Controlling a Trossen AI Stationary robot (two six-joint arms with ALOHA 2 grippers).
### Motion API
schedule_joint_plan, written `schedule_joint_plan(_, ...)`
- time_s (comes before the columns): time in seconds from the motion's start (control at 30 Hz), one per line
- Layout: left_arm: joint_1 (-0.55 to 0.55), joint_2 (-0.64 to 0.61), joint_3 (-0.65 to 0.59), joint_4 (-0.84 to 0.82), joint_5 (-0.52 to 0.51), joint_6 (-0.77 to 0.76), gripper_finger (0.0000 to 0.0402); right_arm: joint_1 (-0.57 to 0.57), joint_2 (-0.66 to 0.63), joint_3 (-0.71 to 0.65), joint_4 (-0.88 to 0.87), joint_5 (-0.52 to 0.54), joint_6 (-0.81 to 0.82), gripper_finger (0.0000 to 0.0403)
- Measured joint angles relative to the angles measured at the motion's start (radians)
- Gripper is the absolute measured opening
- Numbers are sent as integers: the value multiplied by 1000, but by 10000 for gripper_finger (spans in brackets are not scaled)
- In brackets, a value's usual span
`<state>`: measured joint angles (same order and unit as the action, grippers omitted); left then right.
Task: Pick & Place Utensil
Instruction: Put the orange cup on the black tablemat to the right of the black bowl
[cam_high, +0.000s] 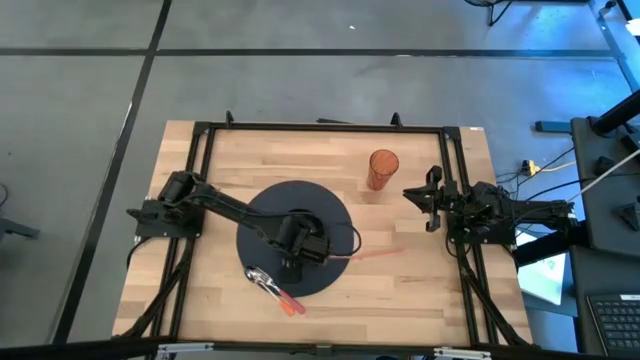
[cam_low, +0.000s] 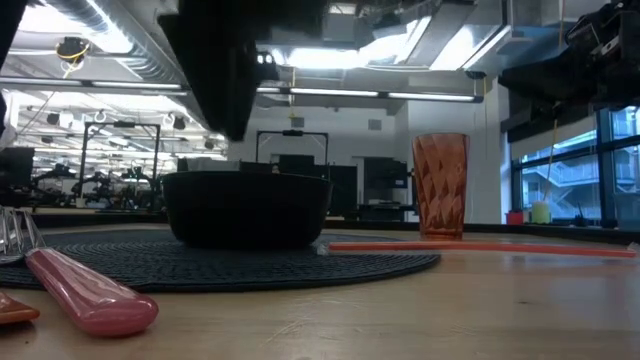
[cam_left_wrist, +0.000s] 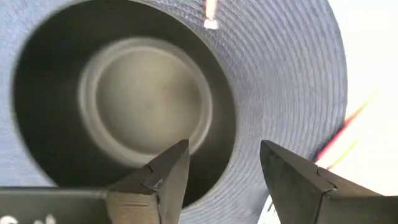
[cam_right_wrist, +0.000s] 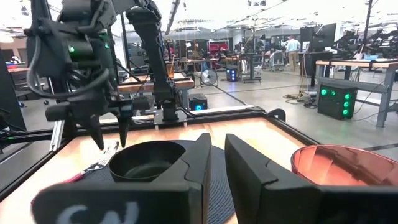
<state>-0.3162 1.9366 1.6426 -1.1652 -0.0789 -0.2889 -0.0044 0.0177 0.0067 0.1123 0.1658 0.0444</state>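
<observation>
A black bowl (cam_low: 245, 205) stands on a dark round placemat (cam_high: 335, 215) at mid-table. My left gripper (cam_left_wrist: 224, 144) hangs open above the bowl's rim, pointing down, with nothing between its fingers; the right wrist view shows the left gripper (cam_right_wrist: 109, 134) clear above the bowl (cam_right_wrist: 146, 158). A fork with a pink handle (cam_high: 268, 283) lies at the mat's near-left edge, its tines on the mat, beside an orange-handled utensil (cam_high: 292, 305). My right gripper (cam_right_wrist: 217, 155) waits at the table's right edge, slightly open and holding nothing.
An orange faceted cup (cam_high: 383, 168) stands upright on the wood at the far right of the mat. A thin orange stick (cam_high: 375, 253) lies from the mat's right edge onto the table. A black frame (cam_high: 320, 126) runs round the tabletop.
</observation>
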Motion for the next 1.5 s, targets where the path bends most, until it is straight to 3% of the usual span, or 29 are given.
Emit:
schedule_joint_plan(0.2, -38, -170, -21, -6, -201, 27, 153, 0, 0, 0, 12, 0, 0, 49)
schedule_joint_plan(0.37, -10, -364, -166, 97, -315, 26, 84, 0, 0, 0, 44, -1, 0, 49)
schedule_joint_plan(0.53, 57, -580, -430, 326, -316, 35, 9, 0, 0, 0, 46, 0, 0, 49)
schedule_joint_plan(0.73, 129, -853, -766, 711, -289, 105, 2, 0, 0, 0, 42, 0, 1, 49)
schedule_joint_plan(0.93, 263, -1057, -1063, 1122, -107, 221, 2, 0, 0, 0, 43, 0, -53, 49)
schedule_joint_plan(1.1, 361, -1162, -1197, 1292, -18, 227, 2, 0, 0, 0, 89, 11, -129, 49)
schedule_joint_plan(1.3, 412, -1225, -1328, 1445, -41, 254, 1, 0, 0, 0, 165, 77, -177, 49)
schedule_joint_plan(1.5, 377, -1312, -1461, 1625, -58, 343, 1, 0, 0, 0, 226, 78, -148, 49)
